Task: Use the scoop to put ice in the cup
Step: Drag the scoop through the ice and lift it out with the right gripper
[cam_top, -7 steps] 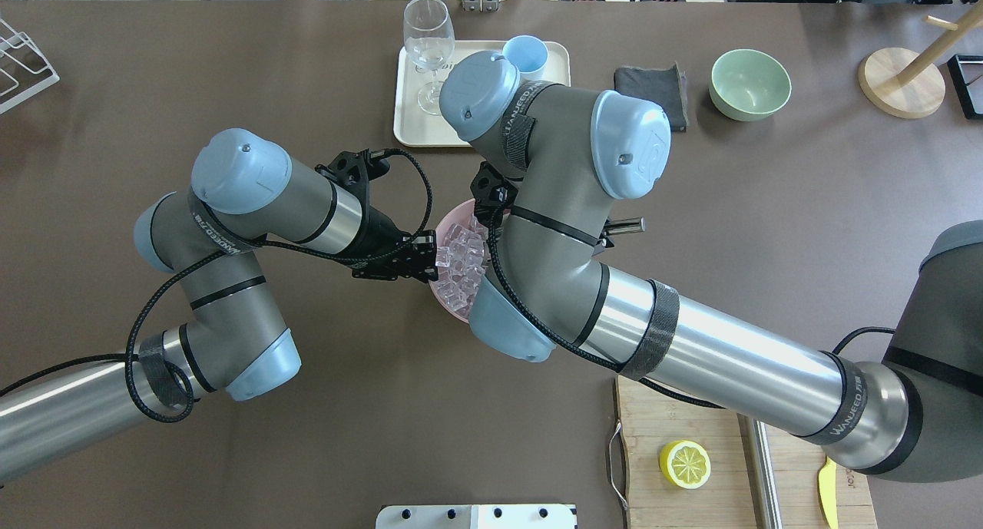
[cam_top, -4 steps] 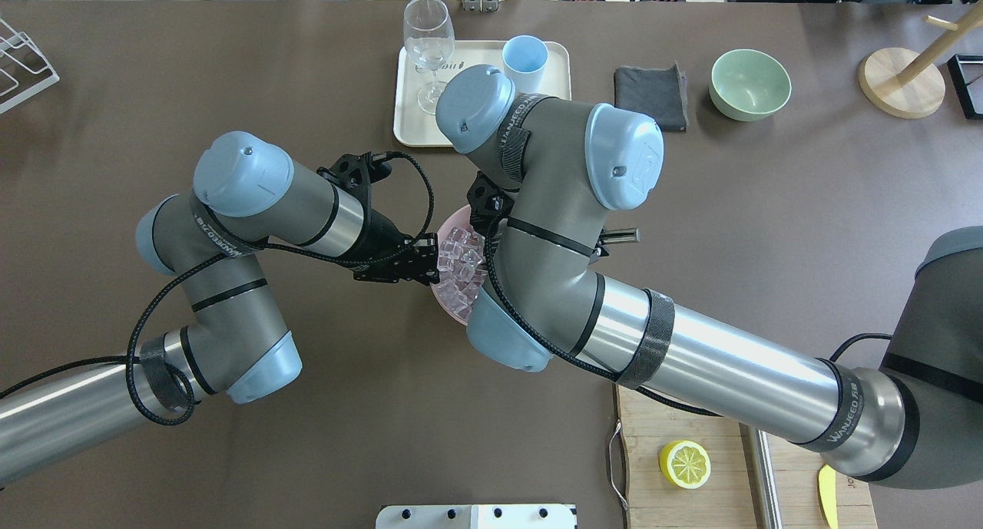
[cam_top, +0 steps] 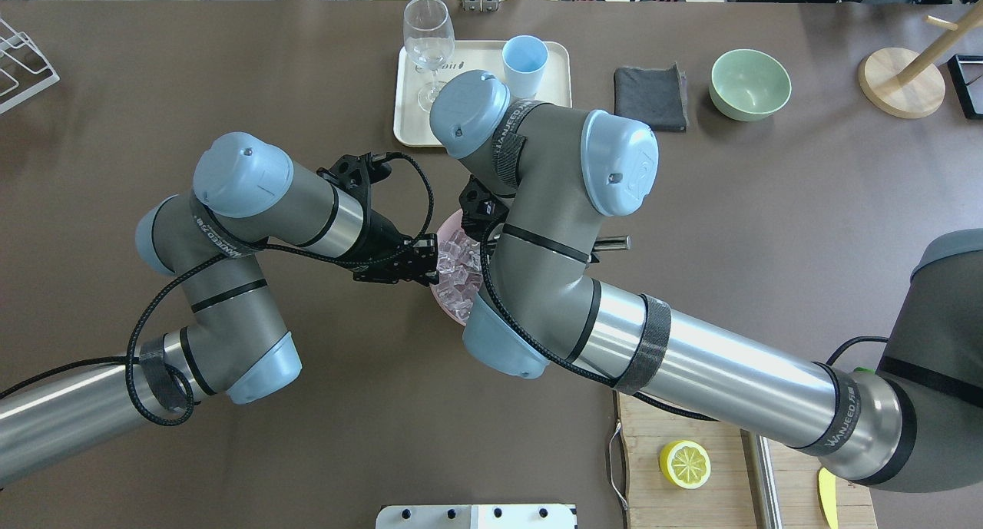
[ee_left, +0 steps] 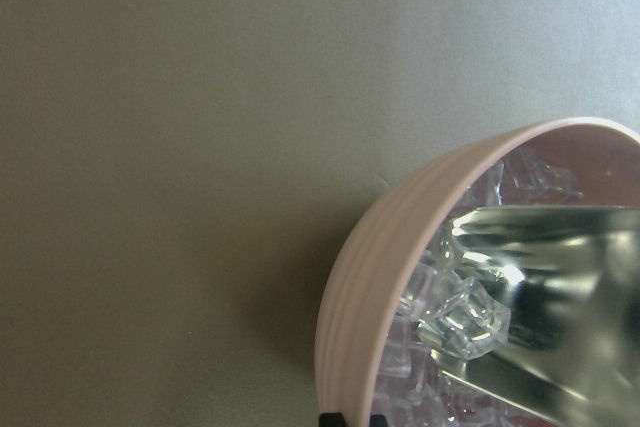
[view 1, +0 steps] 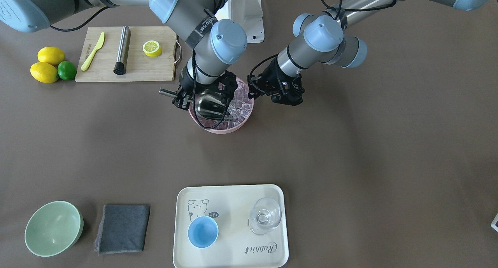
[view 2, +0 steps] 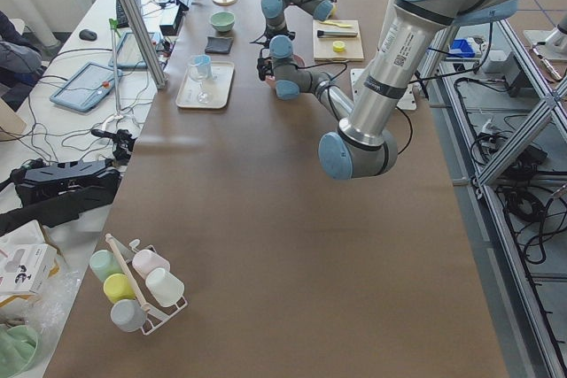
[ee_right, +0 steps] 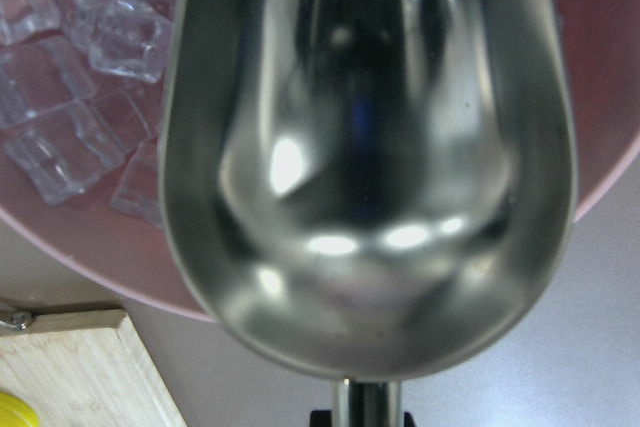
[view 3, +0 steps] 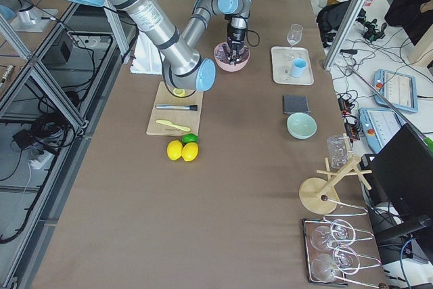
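pink bowl (view 1: 220, 130): landmark. It stands mid-table, well away from every table edge in view.
open room: bare brown table (view 1: 350, 151) surrounds the pink bowl on the operators' side and on the robot's-left side. Nothing stands between the pink bowl and the cream tray (view 1: 233, 198).
nearest obstruction: wooden cutting board (view 1: 128, 71), near the pink bowl on its robot's-right side and not touching it.
overhead cover: the right arm's wrist joints hang above the pink bowl and hide most of it from above.
right gripper (view 1: 183, 98): fingers clamped on the handle of the scoop (view 1: 208, 104), just outside the pink bowl's rim on the robot's-right side.
scoop position: the trough reaches over the rim into the pink bowl, and the handle end juts outward past the gripper.
left gripper (cam_top: 428, 268): at the pink bowl's rim on the robot's-left side. Its fingertips (ee_left: 327, 415) flank the bowl wall and pinch it.
ice (ee_left: 465, 312): heaped inside the pink bowl. Some cubes lie against the scoop's mouth.
cup (view 1: 202, 232): upright on the cream tray, well apart from the pink bowl on the operators' side and well apart from both grippers.
count, task items: one scoop, one cup. The ice cubes are too many and too overlapped to count.
count, others: one wine glass (view 1: 264, 216), one green bowl (view 1: 52, 228), one grey cloth (view 1: 122, 228), two lemons (view 1: 44, 72), one lime (view 1: 66, 70), one lemon half (view 1: 152, 48), one yellow knife (view 1: 93, 51), one steel rod (view 1: 122, 50).
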Controlling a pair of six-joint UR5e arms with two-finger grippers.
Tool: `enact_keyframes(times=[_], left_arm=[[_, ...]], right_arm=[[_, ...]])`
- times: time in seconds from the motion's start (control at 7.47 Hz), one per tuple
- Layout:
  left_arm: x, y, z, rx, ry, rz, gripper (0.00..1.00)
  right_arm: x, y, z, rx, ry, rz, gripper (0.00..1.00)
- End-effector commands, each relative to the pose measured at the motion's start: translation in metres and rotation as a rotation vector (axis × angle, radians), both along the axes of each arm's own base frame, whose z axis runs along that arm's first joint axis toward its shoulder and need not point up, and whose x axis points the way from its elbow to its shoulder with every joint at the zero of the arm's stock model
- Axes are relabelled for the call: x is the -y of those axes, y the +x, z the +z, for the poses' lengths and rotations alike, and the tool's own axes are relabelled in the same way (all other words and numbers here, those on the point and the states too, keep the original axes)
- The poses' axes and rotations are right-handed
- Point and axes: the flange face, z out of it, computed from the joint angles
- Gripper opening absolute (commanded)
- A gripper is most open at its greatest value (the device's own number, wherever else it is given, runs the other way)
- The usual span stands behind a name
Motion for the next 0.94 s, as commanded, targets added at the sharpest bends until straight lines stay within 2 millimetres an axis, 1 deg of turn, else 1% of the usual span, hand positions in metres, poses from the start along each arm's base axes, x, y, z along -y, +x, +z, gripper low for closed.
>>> enact_keyframes(times=[0.0, 0.27, 0.4, 0.54, 0.67, 0.8], left_arm=[[0.000, 0.000, 0.000, 0.001, -0.001, 0.000, 0.18], [0.000, 0.001, 0.001, 0.003, 0.000, 0.001, 0.18], [0.000, 0.001, 0.000, 0.001, 0.001, 0.001, 0.18], [0.000, 0.001, 0.000, 0.001, 0.001, 0.001, 0.18], [0.000, 0.001, 0.000, 0.001, 0.001, 0.001, 0.18], [0.000, 0.001, 0.000, 0.001, 0.001, 0.001, 0.18]], right_arm=[[-0.001, -0.001, -0.005, 0.044, 0.014, 0.000, 0.00], [-0.004, 0.003, 0.001, 0.085, 0.020, 0.068, 0.00], [-0.008, 0.010, 0.006, 0.093, 0.025, 0.068, 0.00], [-0.014, 0.020, 0.014, 0.102, 0.029, 0.071, 0.00], [-0.020, 0.030, 0.019, 0.113, 0.034, 0.072, 0.00], [-0.024, 0.036, 0.019, 0.125, 0.040, 0.072, 0.00]])
